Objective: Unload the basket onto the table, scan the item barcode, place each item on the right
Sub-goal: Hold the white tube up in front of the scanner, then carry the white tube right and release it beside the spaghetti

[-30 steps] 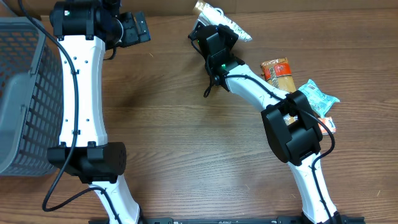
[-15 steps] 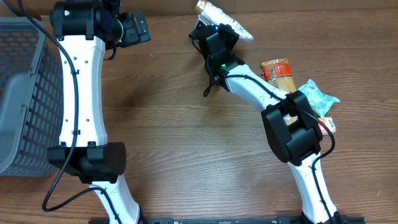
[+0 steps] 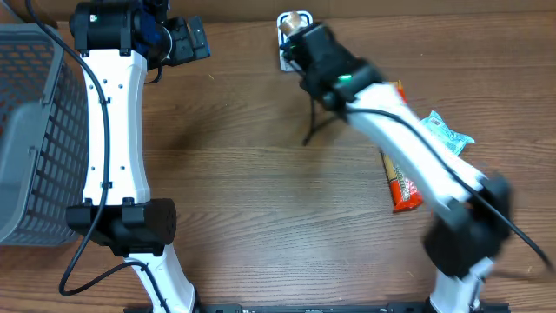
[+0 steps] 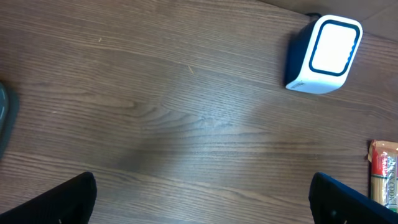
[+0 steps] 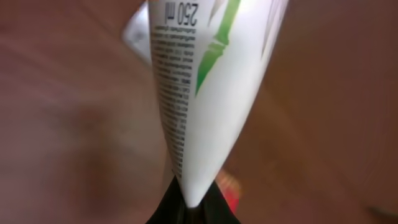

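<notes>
One white tube [image 5: 205, 81], one scanner [image 4: 323, 55], one basket [image 3: 26, 130], plus an orange packet [image 3: 401, 183] and a teal packet [image 3: 447, 135]. Right fingers [image 5: 221, 214] pinch the tube's flat end, so its long axis runs straight out from them. That puts it right at the scanner by the far edge of the desk [image 3: 243, 174]. Left fingers [image 4: 62, 202] gape wide, holding nothing.

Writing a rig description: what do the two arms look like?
The left arm and right arm have white rounded links joined by bulky black joint housings, each with a small green light. A black cable runs along each. The fingers are black.
</notes>
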`<state>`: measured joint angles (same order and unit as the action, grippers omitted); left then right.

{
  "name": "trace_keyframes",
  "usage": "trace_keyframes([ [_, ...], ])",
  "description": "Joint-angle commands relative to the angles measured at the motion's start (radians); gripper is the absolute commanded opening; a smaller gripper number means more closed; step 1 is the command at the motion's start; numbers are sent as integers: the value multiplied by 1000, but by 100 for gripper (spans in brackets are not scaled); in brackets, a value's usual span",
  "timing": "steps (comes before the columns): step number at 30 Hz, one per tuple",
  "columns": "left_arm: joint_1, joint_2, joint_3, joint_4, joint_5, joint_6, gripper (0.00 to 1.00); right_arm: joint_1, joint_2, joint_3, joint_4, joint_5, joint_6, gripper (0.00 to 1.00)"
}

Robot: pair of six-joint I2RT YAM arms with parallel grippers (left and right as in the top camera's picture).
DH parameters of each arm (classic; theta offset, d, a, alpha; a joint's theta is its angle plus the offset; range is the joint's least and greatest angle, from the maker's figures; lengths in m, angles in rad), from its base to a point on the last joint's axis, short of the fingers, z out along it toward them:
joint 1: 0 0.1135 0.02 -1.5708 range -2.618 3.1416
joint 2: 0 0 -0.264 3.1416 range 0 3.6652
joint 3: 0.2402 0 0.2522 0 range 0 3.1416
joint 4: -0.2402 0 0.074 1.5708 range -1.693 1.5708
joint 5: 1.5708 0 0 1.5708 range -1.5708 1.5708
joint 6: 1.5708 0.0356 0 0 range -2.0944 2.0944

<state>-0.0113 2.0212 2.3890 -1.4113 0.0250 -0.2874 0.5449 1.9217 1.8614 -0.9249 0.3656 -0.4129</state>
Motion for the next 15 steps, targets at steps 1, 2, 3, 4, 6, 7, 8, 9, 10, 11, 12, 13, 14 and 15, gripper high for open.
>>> trace_keyframes([
  [1,-2,2,3,1,-6,11,100,-66,-102,27,-146,-389,232,4],
  [2,-2,2,3,1,-6,11,100,-85,-102,24,-218,-466,234,4],
  [3,-2,2,3,2,-6,11,100,-104,-100,13,-278,-529,234,4],
  [4,-2,2,3,1,-6,11,100,-123,-95,-8,-334,-576,234,4],
  [6,-2,2,3,1,-6,11,100,-148,-87,-64,-391,-589,232,4],
  [7,-2,2,3,2,-6,11,100,-157,-84,-100,-402,-573,230,4],
  [8,-2,2,3,1,-6,11,100,-166,-82,-139,-401,-545,230,4],
  [9,-2,2,3,1,-6,11,100,-176,-80,-183,-392,-511,230,7],
  [10,-2,2,3,1,-6,11,100,-183,-79,-223,-377,-481,230,8],
  [11,-2,2,3,1,-6,11,100,-192,-79,-262,-355,-453,230,9],
  [12,-2,2,3,1,-6,11,100,-202,-79,-299,-332,-429,230,9],
  [13,-2,2,3,1,-6,11,100,-215,-79,-334,-307,-403,230,10],
  [14,-2,2,3,1,-6,11,100,-225,-79,-357,-290,-386,230,11],
  [15,-2,2,3,1,-6,11,100,-241,-79,-386,-269,-373,230,13],
])
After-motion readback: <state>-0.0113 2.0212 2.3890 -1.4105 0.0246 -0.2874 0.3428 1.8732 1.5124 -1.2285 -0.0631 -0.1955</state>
